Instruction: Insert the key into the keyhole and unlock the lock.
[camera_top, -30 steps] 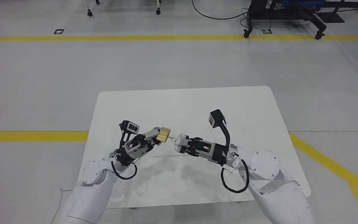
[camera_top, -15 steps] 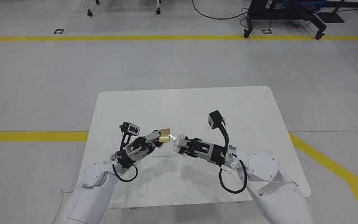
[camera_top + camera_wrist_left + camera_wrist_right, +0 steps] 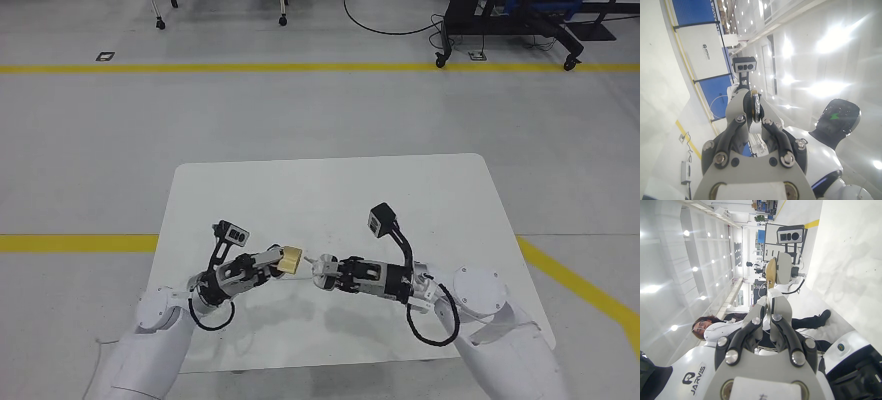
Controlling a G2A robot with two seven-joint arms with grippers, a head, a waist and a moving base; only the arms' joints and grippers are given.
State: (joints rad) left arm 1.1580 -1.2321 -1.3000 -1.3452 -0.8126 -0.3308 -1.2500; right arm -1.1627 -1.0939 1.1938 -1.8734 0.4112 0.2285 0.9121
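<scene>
Hold brass padlock (image 3: pixel 291 260) steady, clamped in left pincer (image 3: pixel 280 261), lower centre of frame. With key (image 3: pixel 769 309) clamped in right pincer (image 3: pixel 322 270) just beside it, line up squarely with keyhole; push straight before turning.

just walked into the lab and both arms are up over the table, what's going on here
The robot is bringing a key and a lock together above the white table. Its left end effector is shut on a brass padlock, held off the surface. The right end effector is shut on the key, whose tip points at the padlock and stops just short of it. The key is not seated in the keyhole.
</scene>
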